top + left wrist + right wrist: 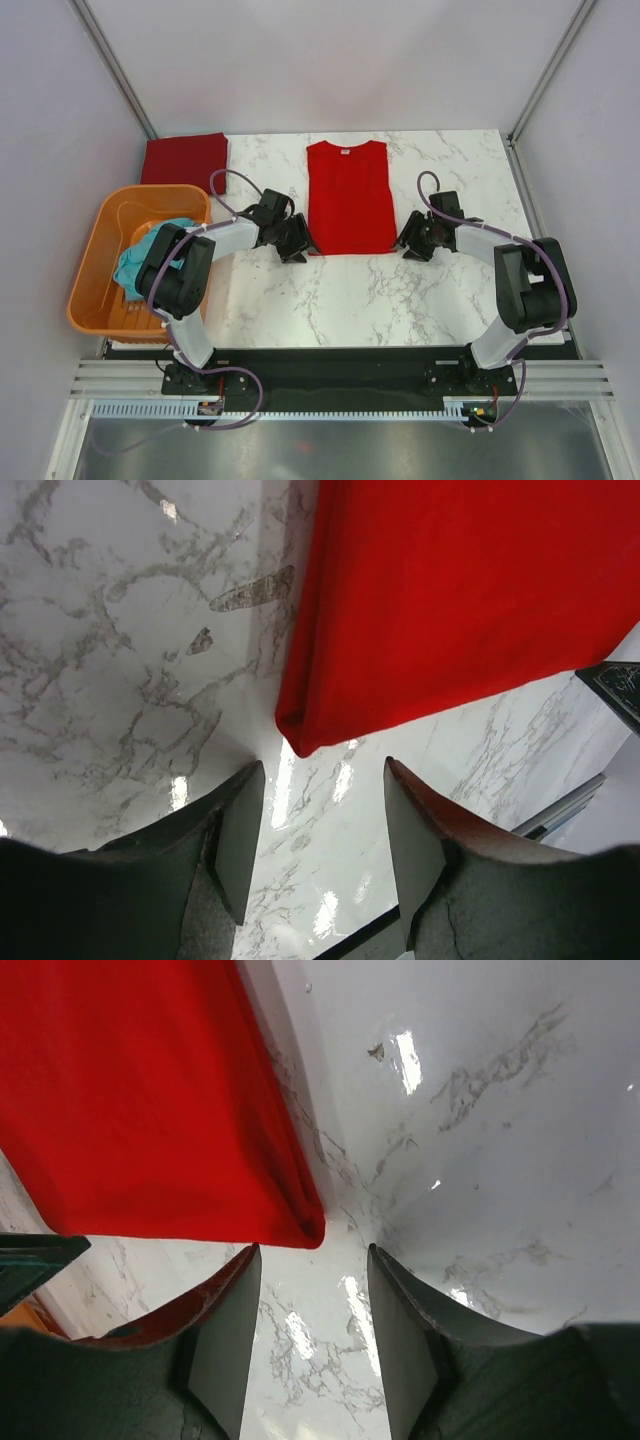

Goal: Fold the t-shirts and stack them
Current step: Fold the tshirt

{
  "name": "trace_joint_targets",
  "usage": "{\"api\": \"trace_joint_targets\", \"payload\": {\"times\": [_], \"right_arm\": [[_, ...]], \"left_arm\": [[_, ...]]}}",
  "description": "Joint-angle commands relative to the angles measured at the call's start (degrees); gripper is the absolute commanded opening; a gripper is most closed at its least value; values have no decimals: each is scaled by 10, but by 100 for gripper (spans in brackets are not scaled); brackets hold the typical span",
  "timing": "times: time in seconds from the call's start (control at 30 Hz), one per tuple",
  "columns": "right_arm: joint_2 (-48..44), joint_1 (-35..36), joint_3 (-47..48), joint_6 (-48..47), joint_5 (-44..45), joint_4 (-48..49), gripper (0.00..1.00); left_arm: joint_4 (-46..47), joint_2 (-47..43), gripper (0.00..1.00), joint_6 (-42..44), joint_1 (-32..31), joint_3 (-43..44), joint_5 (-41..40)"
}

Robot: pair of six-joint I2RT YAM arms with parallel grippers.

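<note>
The bright red t-shirt (pixel 349 197) lies on the marble table, sides folded in to a long rectangle, its white neck label at the far end. My left gripper (pixel 300 246) is open just off its near left corner (pixel 300 735). My right gripper (pixel 408 244) is open just off its near right corner (pixel 305 1228). Neither touches the cloth. The maroon t-shirt (pixel 184 159) lies folded at the far left. The teal t-shirt (pixel 145 258) is crumpled in the orange basket (pixel 92 260).
The basket stands at the table's left edge, beside my left arm. Marble table (pixel 360 300) runs between the shirt and the arm bases. Grey walls close in the back and sides.
</note>
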Motion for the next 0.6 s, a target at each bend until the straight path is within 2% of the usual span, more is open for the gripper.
{"api": "trace_joint_targets", "payload": {"times": [0.0, 0.27, 0.57], "right_arm": [[11, 4, -6, 17, 13, 45, 54], [23, 6, -30, 28, 23, 70, 51], [27, 6, -38, 28, 32, 77, 41]], "left_arm": [[37, 12, 59, -34, 3, -10, -22], [42, 10, 55, -46, 3, -26, -58], [48, 7, 53, -57, 3, -32, -76]]}}
